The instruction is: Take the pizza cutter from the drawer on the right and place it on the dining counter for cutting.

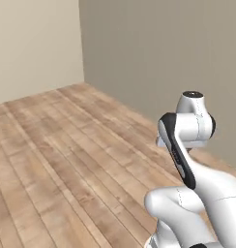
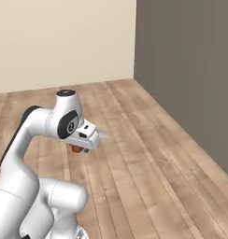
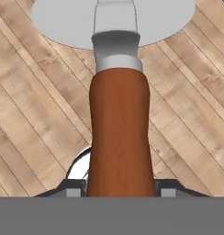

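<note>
Wood-plank floor point(image 1: 66, 160), beige wall point(image 1: 33, 43), grey wall point(image 1: 163, 53).

Bare indoor room, pale wood-plank floor point(image 1: 66, 160); cream wall point(image 2: 64, 42) meeting grey wall point(image 2: 186, 70) at a corner

The scene was evenly and brightly lit, with no single light source to be made out. One wall point(image 2: 64, 42) was rendered pale cream, the adjoining wall point(image 2: 190, 60) darker grey. Almost no shadows were cast on the plank floor point(image 1: 66, 160). Soft, slightly blurred rendering was seen throughout; no glare or edge distortion was noted.
</note>
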